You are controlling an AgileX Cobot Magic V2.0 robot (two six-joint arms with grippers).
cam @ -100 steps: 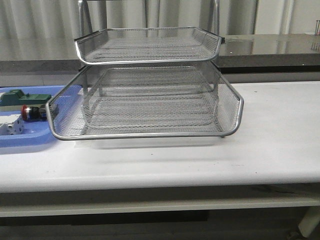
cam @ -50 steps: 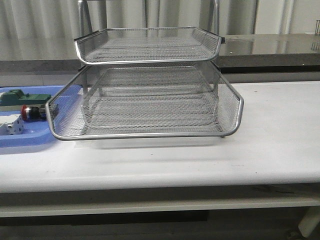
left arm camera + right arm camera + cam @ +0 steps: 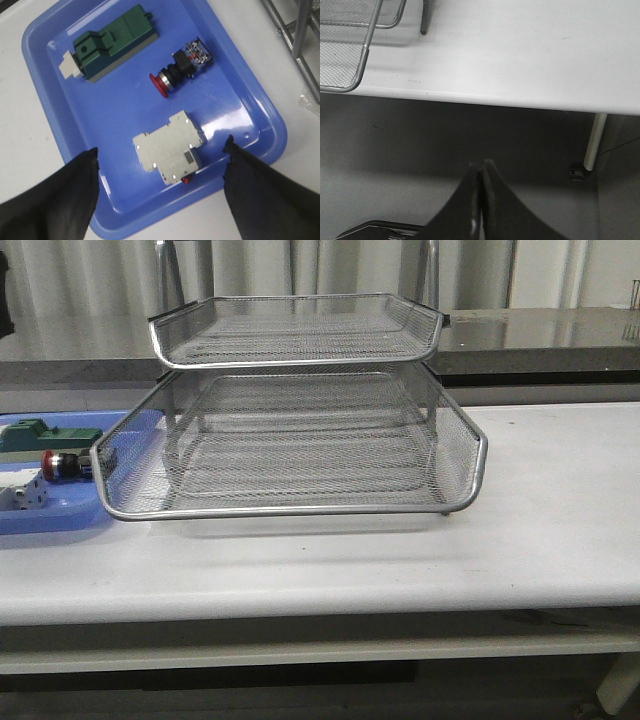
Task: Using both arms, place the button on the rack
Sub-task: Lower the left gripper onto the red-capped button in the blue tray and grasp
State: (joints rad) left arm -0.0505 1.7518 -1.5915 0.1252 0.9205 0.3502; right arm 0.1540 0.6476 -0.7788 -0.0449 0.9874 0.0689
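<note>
Front view, left edge: a flat blue tray lies on the white counter, just beside the left rim of the rack. On the tray sit a green block, the button and a white block, in that order from back to front. The button lies on its side, red cap toward the left, dark body toward the rack.

Left wrist view: the left hand hangs above the blue tray with its two black fingers spread wide, holding nothing. The white block shows between the fingers. The button lies further off on the tray floor, apart from both the white block and the green block, its silver collar just behind the red cap. Grey bars of the rack cross one corner of the view.

Front view, centre: the rack stands on the counter, its lower mesh tray drawn forward beyond the upper one; both visible trays hold nothing.

Right wrist view: the right hand has its fingers pressed together, gripping nothing, and sits higher than and out past the front edge of the counter. A corner of the rack and one thin leg appear on the counter
</note>
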